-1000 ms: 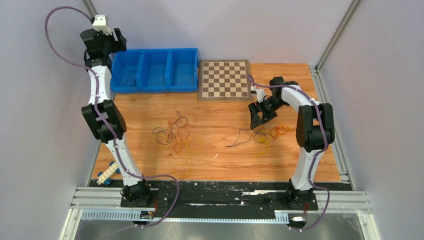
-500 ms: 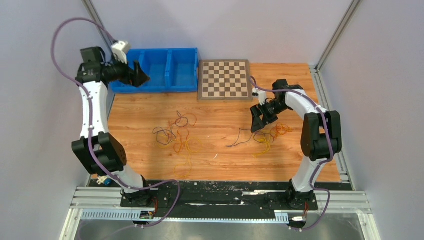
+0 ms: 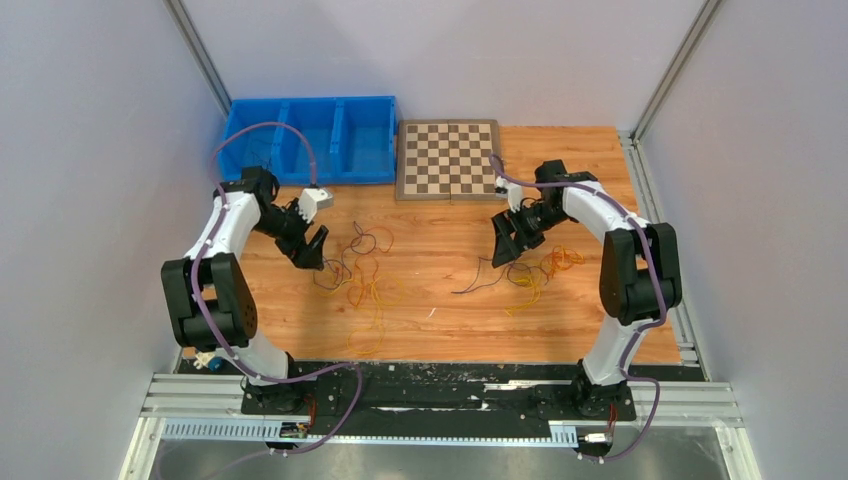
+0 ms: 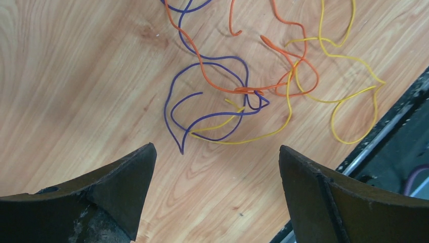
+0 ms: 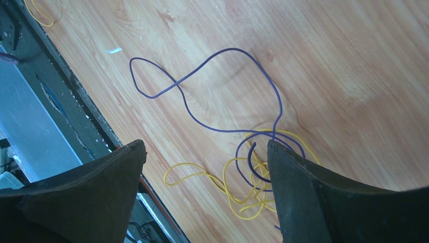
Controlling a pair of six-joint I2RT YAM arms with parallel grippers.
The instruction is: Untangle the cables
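Orange-brown wood-grain tabletop, boxed in on three sides by plain lilac-grey panels with aluminium corner posts. Black base plate and aluminium rail along the near edge. Blue three-compartment bin at the far left, chessboard just beside it, both at the far edge of the wood.

Cables in two loose piles flat on the bare wood, well apart. Left pile: purple, orange and yellow strands, crossed and overlapping, left of centre. Right pile: mostly yellow with some orange, plus one dark purple strand trailing left from it.

Left gripper — jaws spread wide, nothing between them, at the left edge of the left pile. Left wrist camera: both fingers over bare wood, purple loop just ahead of the tips, crossed by an orange wire and a yellow wire; table edge and black plate at lower right.

Right gripper — likewise spread wide and empty, over the far-left edge of the right pile. Right wrist camera: the dark purple strand in a long squiggle on the wood ahead of the tips, one end buried in a yellow tangle close to one finger. Contact with the wood not discernible for either gripper.
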